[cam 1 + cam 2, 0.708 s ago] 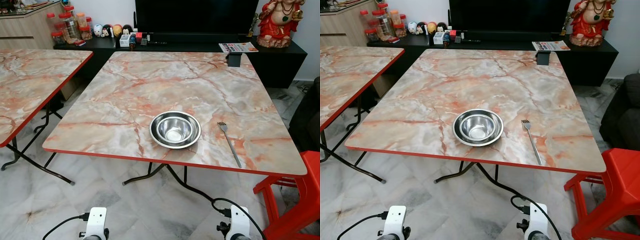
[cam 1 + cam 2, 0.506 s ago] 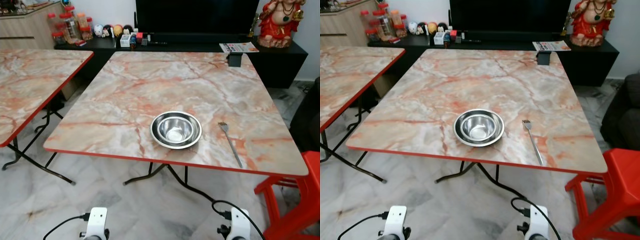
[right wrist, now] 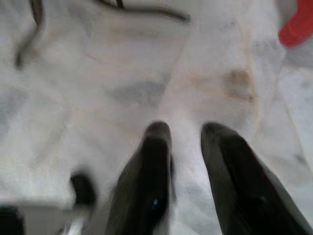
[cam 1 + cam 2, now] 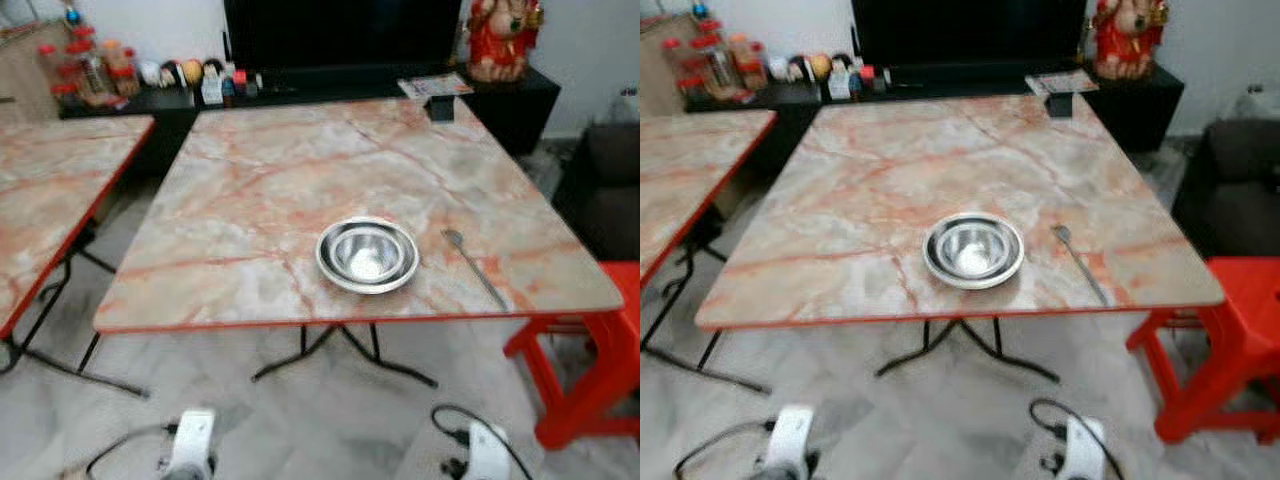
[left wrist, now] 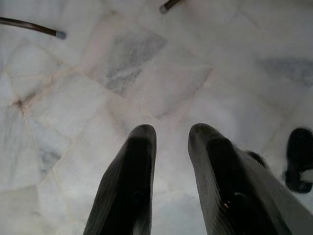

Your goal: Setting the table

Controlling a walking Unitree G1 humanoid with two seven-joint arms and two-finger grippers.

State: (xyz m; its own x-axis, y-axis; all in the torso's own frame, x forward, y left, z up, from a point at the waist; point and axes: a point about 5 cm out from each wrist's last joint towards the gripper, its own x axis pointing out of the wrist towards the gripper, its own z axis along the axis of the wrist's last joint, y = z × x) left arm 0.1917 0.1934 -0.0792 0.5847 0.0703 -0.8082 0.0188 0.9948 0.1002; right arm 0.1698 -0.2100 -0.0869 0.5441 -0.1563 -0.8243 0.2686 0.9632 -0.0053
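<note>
Marble-topped folding table [image 4: 300, 190] ahead, bearing a nested pair of steel bowls [image 4: 367, 254] near its front edge and a fork [image 4: 474, 266] just beside them on the right, apart from the rim. Fork's long axis runs from tines, farther in, to handle slanting toward the front-right edge. Left gripper [image 5: 168, 142] and right gripper [image 3: 188, 134] hang low over the marble floor [image 5: 98, 73], fingers narrowly parted, empty. Judged nearer the fork: right arm.
</note>
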